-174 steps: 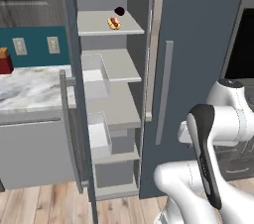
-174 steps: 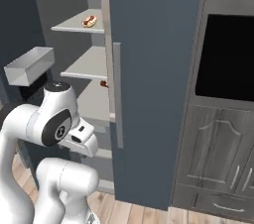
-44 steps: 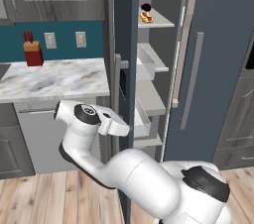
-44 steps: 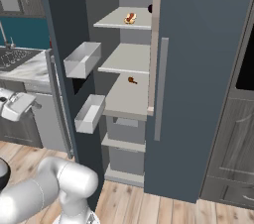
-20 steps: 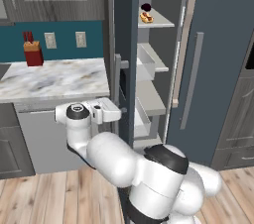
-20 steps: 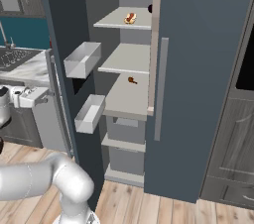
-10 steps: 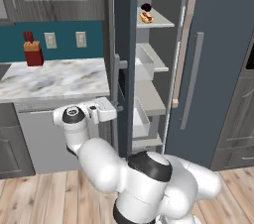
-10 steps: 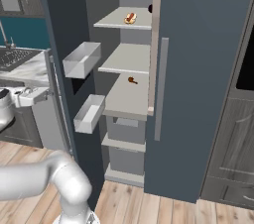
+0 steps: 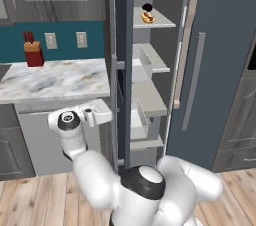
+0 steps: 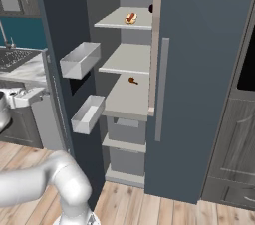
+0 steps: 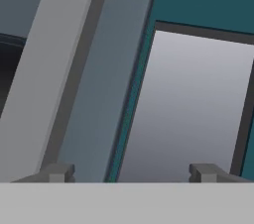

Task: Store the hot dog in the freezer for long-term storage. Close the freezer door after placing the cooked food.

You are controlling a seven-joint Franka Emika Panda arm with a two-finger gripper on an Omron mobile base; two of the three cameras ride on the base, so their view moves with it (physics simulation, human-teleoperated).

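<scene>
On the top freezer (image 9: 150, 95) shelf the hot dog (image 9: 147, 18) already lies. We have swung our gripper (image 11: 131, 171), fingers spread and empty, nearer the freezer door (image 9: 120, 70) handle, probably to push it shut.

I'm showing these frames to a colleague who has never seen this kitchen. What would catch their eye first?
Probably the freezer, its pale shelves exposed, with the freezer door swung open on the left, carrying white bins. Next, the tiny hot dog on the top shelf, beside a small dark round item. Then the white arm curling low in front, its gripper open, near the door's outer side.
</scene>
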